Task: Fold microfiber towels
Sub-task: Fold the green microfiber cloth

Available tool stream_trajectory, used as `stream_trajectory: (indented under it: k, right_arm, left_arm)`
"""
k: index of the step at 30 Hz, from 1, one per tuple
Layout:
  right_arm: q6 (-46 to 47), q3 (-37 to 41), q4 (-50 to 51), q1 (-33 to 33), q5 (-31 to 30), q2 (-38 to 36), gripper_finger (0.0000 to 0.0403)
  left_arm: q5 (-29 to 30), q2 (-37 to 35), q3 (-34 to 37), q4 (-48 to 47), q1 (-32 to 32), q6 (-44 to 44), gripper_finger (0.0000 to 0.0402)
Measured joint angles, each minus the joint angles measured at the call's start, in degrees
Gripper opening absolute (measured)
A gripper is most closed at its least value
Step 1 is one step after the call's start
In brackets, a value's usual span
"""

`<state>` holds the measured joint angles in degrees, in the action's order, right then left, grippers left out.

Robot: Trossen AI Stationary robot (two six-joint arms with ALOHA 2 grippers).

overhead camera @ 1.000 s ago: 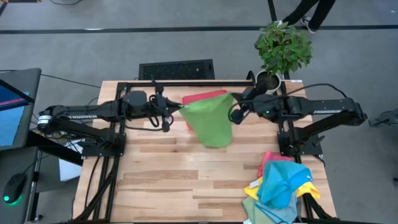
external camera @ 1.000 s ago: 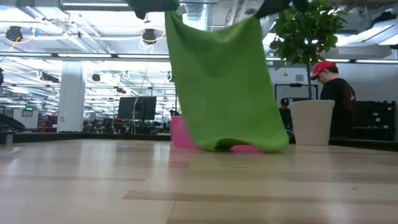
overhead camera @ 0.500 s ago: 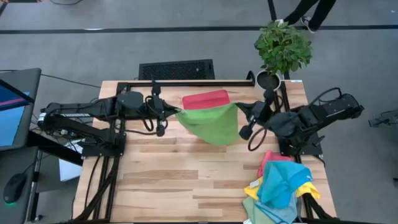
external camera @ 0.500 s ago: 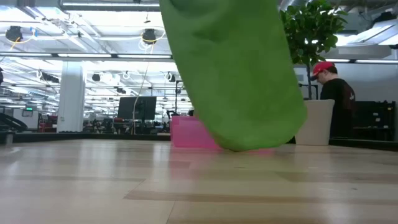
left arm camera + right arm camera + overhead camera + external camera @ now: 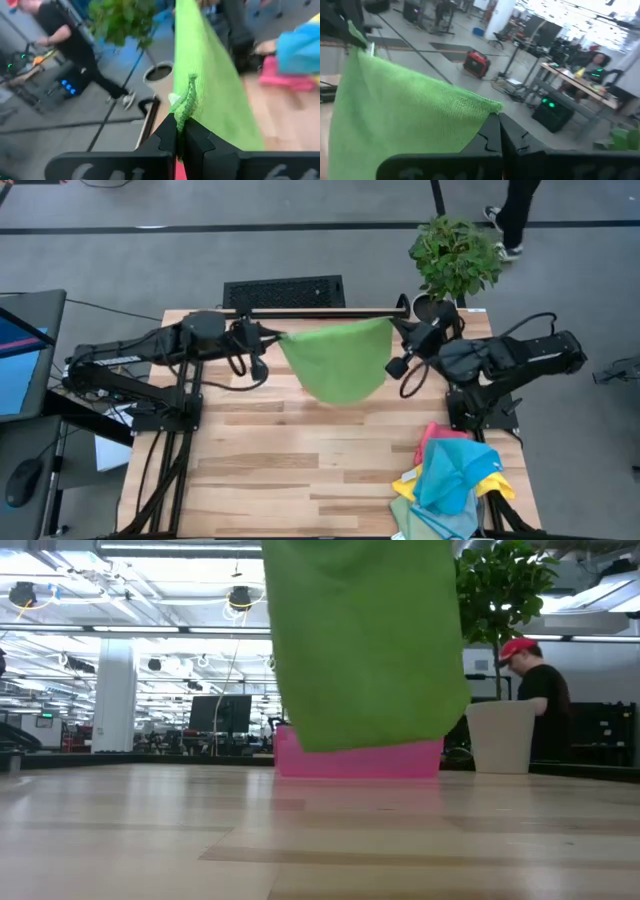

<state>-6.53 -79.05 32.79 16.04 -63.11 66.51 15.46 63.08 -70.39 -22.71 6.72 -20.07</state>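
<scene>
Biggest worry here was a corner slipping: the soft green microfiber towel (image 5: 338, 360) hung stretched in the air between the two pincers, only its top corners pinched, so any uneven pull could've yanked one free and dumped it in a heap on the wooden desk (image 5: 300, 460). The left pincer (image 5: 179, 131) was clamped tight on one bunched corner, the right pincer (image 5: 496, 131) clamped on the other. The towel's lower edge dangled below both, apparently clear of the desk.
</scene>
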Motion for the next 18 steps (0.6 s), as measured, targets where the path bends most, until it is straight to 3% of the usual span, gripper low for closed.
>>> stream_trajectory:
  k: [7, 13, 18]
  right_arm:
    - [-0.4, 0.0, 0.3, -2.4, 0.0, 2.1, 0.0006]
    - [3.2, 0.0, 1.5, 2.6, 0.0, 5.1, 0.0006]
    - [18.1, 0.0, 10.9, 10.1, 0.0, 7.2, 0.0006]
  left_arm:
    - [4.8, 3.5, 0.0, -1.4, 4.4, -3.2, 0.0003]
    - [-1.3, 4.4, 0.0, -4.9, 3.4, 2.2, 0.0001]
    - [-5.3, 4.4, 0.0, -12.8, -0.7, 10.7, 0.0001]
